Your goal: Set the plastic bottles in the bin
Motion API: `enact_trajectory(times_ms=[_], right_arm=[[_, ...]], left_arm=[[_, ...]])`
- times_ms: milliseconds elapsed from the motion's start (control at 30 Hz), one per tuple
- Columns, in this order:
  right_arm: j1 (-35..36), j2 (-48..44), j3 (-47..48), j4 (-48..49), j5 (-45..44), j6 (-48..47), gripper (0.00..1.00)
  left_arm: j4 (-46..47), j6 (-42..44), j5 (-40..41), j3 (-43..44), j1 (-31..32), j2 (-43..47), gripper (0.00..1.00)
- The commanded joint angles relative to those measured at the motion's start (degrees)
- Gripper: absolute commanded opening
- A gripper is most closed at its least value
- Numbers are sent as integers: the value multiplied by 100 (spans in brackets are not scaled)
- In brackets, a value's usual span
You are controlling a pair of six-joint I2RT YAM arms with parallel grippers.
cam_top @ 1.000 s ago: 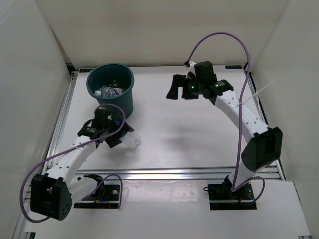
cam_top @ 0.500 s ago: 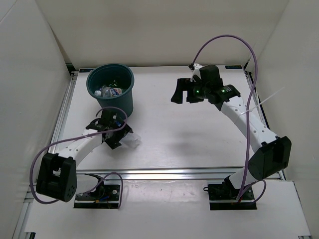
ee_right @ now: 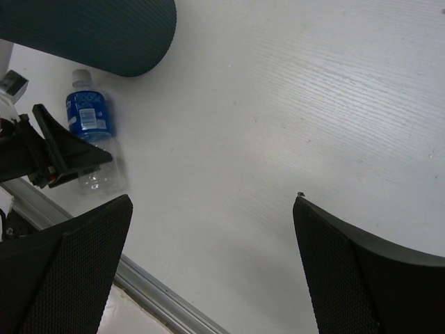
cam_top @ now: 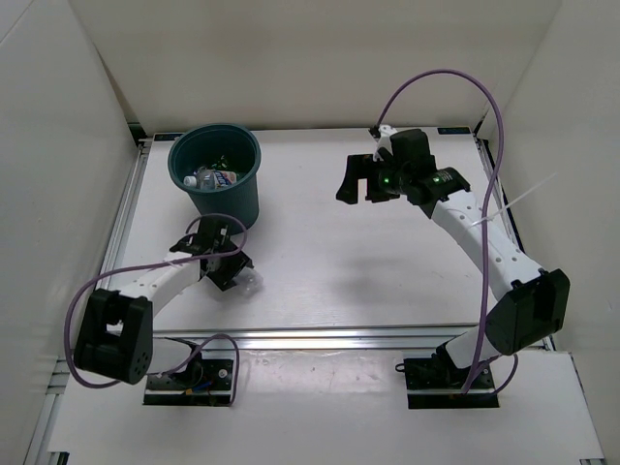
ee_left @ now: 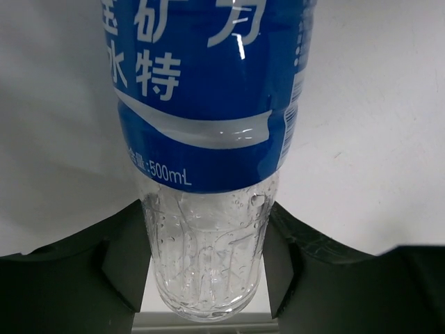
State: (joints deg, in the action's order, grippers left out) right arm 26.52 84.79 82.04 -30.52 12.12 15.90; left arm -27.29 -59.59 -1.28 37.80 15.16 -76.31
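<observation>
A clear plastic bottle with a blue label lies on the white table, and my left gripper is shut on its clear lower part. From above, that bottle pokes out beside the left gripper, in front of the bin. The bin is a round dark teal bucket at the back left. Another labelled bottle lies inside it. My right gripper hangs open and empty over the back middle of the table. The right wrist view shows the blue-label bottle and the bin's wall at the left.
White walls close in the table on three sides. A metal rail runs along the near edge, and another rail runs down the left side. Purple cables loop over both arms.
The left arm has drawn in and down towards the table, and its jaws have shut on the blue-label bottle. The right arm has shifted slightly to the right, still open.
</observation>
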Motion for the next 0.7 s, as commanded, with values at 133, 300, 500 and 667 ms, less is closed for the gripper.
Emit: enact_trajectory(times_ms=[133, 300, 500, 667], right_arm=[[-33, -139, -21, 20, -61, -140, 100], [-86, -24, 48, 20, -8, -87, 100], [-86, 160, 154, 20, 97, 18, 100], [-86, 275, 313, 20, 98, 71, 100]], left_arm=[[-792, -719, -67, -536, -162, 1766, 57], [-2296, -826, 1461, 779, -233, 3060, 57], [-2318, 199, 2931, 3055, -233, 2379, 57], [-1746, 1124, 3116, 4846, -233, 937, 60]])
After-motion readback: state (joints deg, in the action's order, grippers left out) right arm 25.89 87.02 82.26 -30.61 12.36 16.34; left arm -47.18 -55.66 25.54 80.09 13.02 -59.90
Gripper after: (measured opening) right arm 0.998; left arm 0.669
